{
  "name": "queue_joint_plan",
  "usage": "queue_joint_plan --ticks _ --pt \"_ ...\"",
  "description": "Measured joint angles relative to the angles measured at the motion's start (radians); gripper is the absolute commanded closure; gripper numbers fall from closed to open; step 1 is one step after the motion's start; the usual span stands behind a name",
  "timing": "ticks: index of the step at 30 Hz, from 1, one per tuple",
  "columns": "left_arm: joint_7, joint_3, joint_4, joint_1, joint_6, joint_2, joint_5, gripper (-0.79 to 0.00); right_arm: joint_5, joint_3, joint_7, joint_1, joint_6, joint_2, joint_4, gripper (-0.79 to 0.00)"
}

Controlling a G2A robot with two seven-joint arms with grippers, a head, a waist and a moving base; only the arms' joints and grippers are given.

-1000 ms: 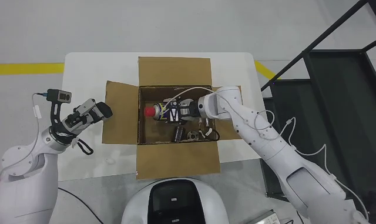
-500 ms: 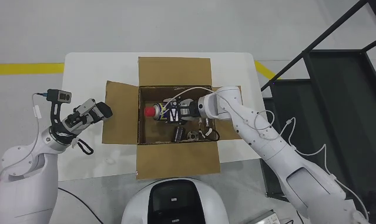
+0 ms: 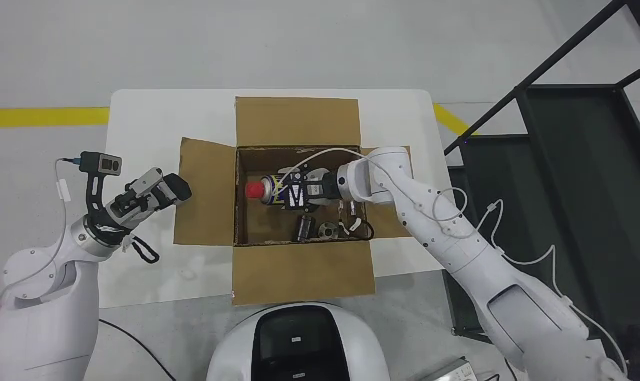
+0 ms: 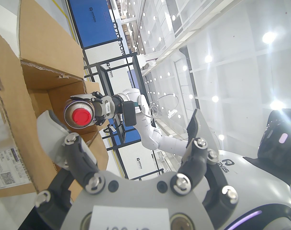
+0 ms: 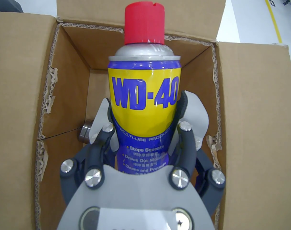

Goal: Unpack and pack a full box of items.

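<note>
While the right gripper [image 3: 295, 193] clasps a blue-and-yellow, red-capped metal spray can [image 3: 268, 190] over the open brown cardboard box [image 3: 297, 116] in the top view, the left gripper [image 3: 170, 186] hovers beside its flap. Left wrist view: its fingers [image 4: 51, 130] spread wide, holding nothing. Right wrist view: fingers [image 5: 104, 118] hug the can's body.

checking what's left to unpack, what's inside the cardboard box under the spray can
A round metal part lies inside the cardboard box. The spray can in the right gripper hides the floor beneath it.

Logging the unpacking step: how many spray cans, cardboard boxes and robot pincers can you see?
Blue-and-yellow metal spray can with red cap: 1
Open brown cardboard box: 1
Pincers: 2 (left pincer, right pincer)
Total: 4
</note>
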Motion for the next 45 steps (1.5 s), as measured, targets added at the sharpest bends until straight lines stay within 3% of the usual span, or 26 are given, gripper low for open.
queue_joint_plan --ticks 6,9,15,25,32,45 --pt "0.0 0.0 0.0 0.0 0.0 0.0 0.0 -0.785 0.0 0.0 0.0 0.0 0.0 0.0 0.0 0.0" --pt "0.0 0.0 0.0 0.0 0.0 0.0 0.0 -0.785 0.02 0.016 -0.06 -0.028 0.011 0.004 -0.032 0.0" --pt "0.0 0.0 0.0 0.0 0.0 0.0 0.0 -0.785 -0.049 0.173 -0.325 -0.157 -0.001 0.059 -0.148 0.0" --pt "0.0 0.0 0.0 0.0 0.0 0.0 0.0 -0.785 -0.232 0.533 -0.751 -0.539 0.115 0.154 -0.357 0.0" --pt "0.0 0.0 0.0 0.0 0.0 0.0 0.0 -0.785 -0.187 0.615 -0.971 -0.683 0.185 0.167 -0.377 0.0" --pt "0.0 0.0 0.0 0.0 0.0 0.0 0.0 -0.785 -0.18 0.613 -0.983 -0.684 0.187 0.167 -0.373 0.0"
